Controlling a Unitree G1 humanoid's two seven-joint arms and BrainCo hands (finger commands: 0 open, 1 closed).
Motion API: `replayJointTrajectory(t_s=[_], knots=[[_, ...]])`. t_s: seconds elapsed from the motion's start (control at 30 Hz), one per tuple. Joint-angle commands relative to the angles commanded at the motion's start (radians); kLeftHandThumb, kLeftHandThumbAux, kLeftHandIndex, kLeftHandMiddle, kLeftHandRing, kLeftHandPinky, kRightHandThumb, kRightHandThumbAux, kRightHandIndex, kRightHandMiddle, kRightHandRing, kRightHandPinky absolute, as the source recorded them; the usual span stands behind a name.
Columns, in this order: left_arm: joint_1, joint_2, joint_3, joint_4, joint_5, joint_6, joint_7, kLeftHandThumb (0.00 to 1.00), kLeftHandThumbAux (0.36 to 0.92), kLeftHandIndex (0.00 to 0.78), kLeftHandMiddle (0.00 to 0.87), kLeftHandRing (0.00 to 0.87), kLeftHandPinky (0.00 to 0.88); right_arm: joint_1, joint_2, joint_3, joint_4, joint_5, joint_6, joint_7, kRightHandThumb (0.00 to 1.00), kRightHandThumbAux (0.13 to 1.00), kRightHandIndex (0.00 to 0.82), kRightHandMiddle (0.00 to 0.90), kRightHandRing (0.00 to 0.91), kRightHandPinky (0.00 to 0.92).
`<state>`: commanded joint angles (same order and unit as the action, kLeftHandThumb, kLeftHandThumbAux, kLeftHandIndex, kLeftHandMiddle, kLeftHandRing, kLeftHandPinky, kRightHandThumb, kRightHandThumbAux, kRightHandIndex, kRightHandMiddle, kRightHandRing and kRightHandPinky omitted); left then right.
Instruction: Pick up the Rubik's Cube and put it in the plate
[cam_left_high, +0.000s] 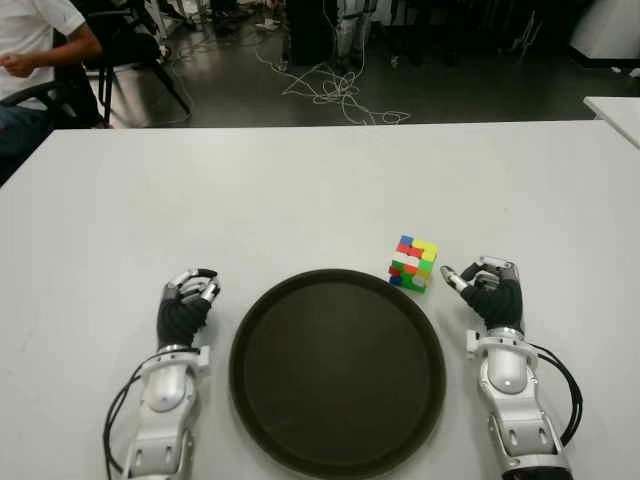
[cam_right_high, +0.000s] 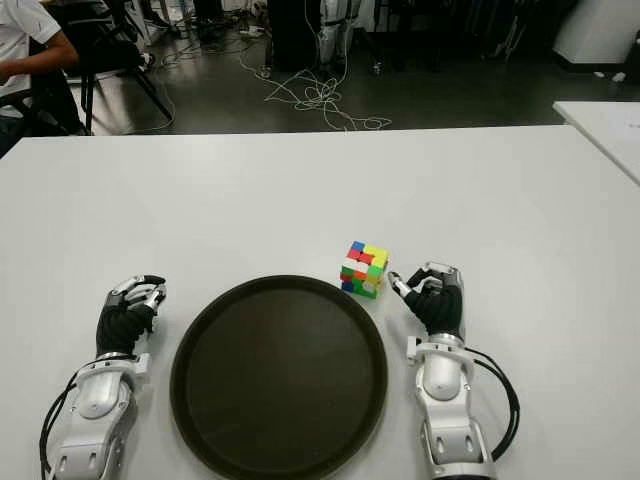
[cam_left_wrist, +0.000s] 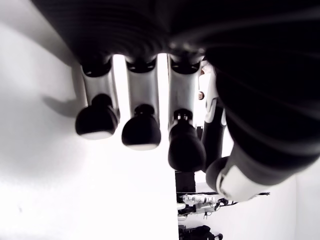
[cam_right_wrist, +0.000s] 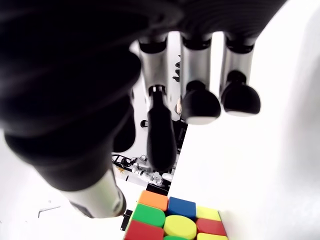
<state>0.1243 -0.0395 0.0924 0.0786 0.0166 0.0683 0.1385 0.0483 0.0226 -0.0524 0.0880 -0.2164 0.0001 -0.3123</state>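
The Rubik's Cube (cam_left_high: 413, 263) stands on the white table (cam_left_high: 300, 190) just beyond the far right rim of the round dark plate (cam_left_high: 337, 370). It also shows in the right wrist view (cam_right_wrist: 172, 220). My right hand (cam_left_high: 482, 285) is a few centimetres to the cube's right, fingers loosely curled, holding nothing and apart from the cube. My left hand (cam_left_high: 190, 297) shows to the left of the plate, fingers curled on nothing. Nothing lies in the plate.
A person sits on a chair (cam_left_high: 40, 60) beyond the table's far left corner. Cables (cam_left_high: 335, 95) lie on the floor behind the table. Another white table's corner (cam_left_high: 615, 110) shows at the right.
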Motion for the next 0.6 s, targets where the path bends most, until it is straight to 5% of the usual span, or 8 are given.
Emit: replayJointTrajectory(t_s=[0.6], knots=[[0.001,-0.007,0.004,-0.002,-0.013,-0.012,-0.006,0.713,0.703,0.444,0.815,0.828,0.823,-0.001,-0.006,0.005,-0.001,-0.007,-0.003,0.003,0.236,0.845,0.763,0.835,0.846,0.844]])
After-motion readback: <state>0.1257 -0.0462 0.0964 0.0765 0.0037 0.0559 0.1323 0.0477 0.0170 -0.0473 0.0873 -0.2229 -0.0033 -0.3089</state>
